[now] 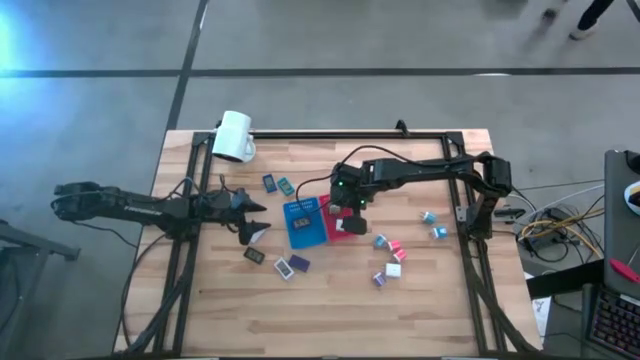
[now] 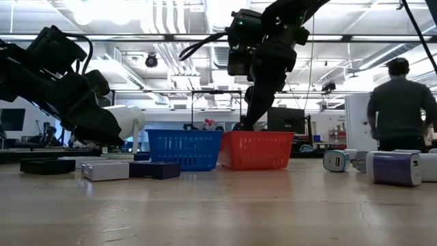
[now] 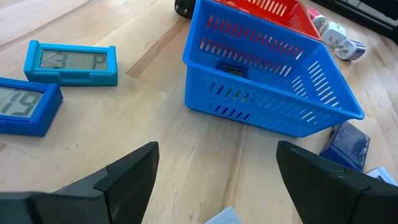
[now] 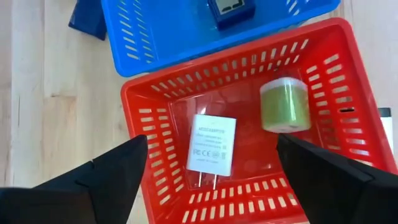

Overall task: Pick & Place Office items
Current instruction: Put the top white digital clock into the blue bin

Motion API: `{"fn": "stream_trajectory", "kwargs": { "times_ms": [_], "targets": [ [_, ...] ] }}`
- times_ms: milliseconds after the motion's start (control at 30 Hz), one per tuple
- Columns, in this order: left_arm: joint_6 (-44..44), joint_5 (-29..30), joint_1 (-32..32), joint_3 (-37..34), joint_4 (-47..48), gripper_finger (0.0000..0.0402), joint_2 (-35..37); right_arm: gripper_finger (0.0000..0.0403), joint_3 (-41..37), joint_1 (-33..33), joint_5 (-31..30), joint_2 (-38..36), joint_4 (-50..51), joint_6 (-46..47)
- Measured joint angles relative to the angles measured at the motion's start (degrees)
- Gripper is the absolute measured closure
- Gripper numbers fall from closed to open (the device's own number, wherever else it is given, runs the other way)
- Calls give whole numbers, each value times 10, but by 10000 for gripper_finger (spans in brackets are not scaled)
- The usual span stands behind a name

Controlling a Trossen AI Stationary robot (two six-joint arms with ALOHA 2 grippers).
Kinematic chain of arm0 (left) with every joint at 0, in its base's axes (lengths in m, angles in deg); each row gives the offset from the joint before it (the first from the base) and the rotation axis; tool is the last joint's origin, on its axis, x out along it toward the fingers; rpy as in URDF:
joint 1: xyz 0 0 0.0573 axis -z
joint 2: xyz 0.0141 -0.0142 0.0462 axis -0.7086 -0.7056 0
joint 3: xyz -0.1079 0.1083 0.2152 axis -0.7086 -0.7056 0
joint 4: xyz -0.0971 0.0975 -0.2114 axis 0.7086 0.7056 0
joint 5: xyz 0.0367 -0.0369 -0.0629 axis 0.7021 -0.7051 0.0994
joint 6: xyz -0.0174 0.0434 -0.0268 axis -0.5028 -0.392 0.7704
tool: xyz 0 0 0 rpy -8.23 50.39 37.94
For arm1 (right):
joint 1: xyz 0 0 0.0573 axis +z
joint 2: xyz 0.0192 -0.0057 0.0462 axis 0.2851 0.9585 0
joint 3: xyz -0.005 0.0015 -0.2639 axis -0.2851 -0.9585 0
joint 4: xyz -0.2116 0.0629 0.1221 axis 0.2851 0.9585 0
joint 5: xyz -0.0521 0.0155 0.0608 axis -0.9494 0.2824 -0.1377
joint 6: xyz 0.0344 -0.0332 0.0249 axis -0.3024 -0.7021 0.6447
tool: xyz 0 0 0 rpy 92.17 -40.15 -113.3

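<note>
two baskets sit side by side near the table's middle — a blue basket [image 1: 299, 223] and a red basket [image 4: 348, 112], touching along one wall. the red one holds two items: a white charger [image 4: 211, 145] lying flat, label up, prongs showing at one end, and a pale green plug [image 4: 285, 105] with a white underside. the blue one holds one dark blue clock [image 4: 230, 7] that can be seen.

outside the baskets, two teal-and-blue clocks [image 1: 277, 184] lie beside each other behind the blue basket, three flat pieces [image 1: 284, 264] in black, white and dark blue lie in front of it, and about seven small chargers [image 1: 391, 258] in teal, pink, white and purple are scattered to the right of the red basket.

the right gripper [image 4: 208, 171] hangs over the red basket, jaws spread wide, holding nothing. the left gripper [image 3: 214, 174] sits low near the blue basket — jaws wide, empty. one white mug [image 1: 233, 136] lies at the table's far edge.
</note>
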Motion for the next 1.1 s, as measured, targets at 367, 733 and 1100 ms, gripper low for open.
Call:
{"fn": "stream_trajectory", "kwargs": {
  "times_ms": [367, 733, 1100],
  "targets": [
    [-18, -1, 0, 15, -5, 71, 0, 57, 0, -6, -142, -41, 20, -34],
    [-106, 3, 0, 120, 0, 71, 30, 54, -14, -21, -255, -199, 0, -39],
    [-175, 67, 0, 231, 228, 71, 166, 53, -325, -21, -271, -455, -295, 0]
  ]
}}
